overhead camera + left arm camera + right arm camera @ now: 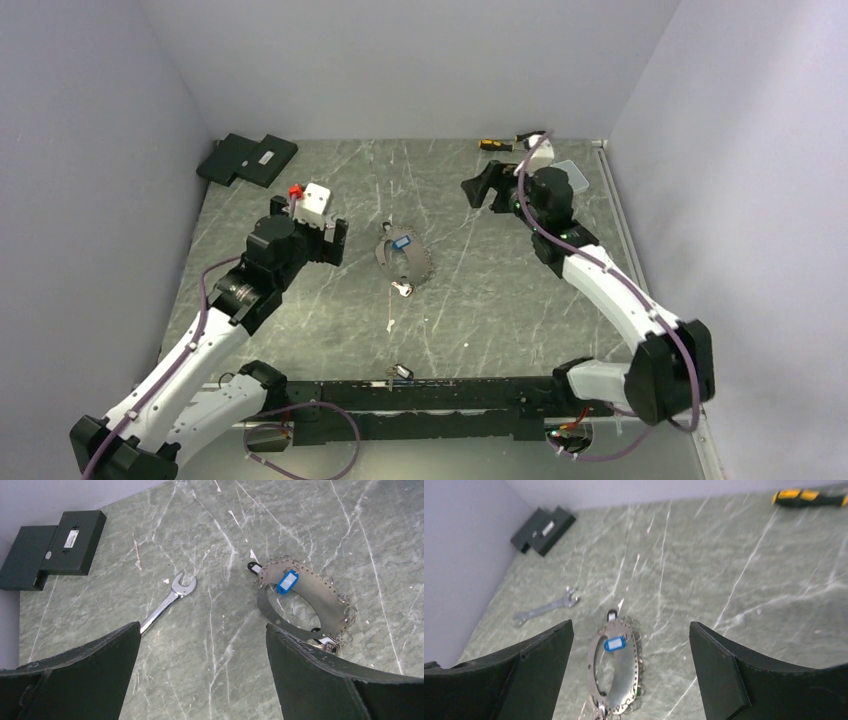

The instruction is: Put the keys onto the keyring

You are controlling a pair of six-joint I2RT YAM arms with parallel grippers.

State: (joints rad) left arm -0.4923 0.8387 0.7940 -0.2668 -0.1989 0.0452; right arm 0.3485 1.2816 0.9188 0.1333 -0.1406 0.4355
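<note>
The keyring [384, 258] is a flat silvery oval band with holes and small rings along its edge, lying mid-table. It also shows in the left wrist view [320, 597] and the right wrist view [626, 665]. The blue-headed key [402, 242] [287, 582] [614, 644] lies on its far end; I cannot tell if it is attached. A green speck [638, 692], perhaps the green key, sits at the ring's near edge. My left gripper [335, 240] [202, 625] is open and empty left of the ring. My right gripper [480, 190] [631, 623] is open and empty, above and to the right.
A silver wrench [167, 602] [546, 609] lies left of the ring. Black boxes [247, 158] sit at the back left. A yellow-and-black screwdriver [495, 145] [809, 496] lies at the back wall. Small metal bits [402, 290] lie near the ring's front.
</note>
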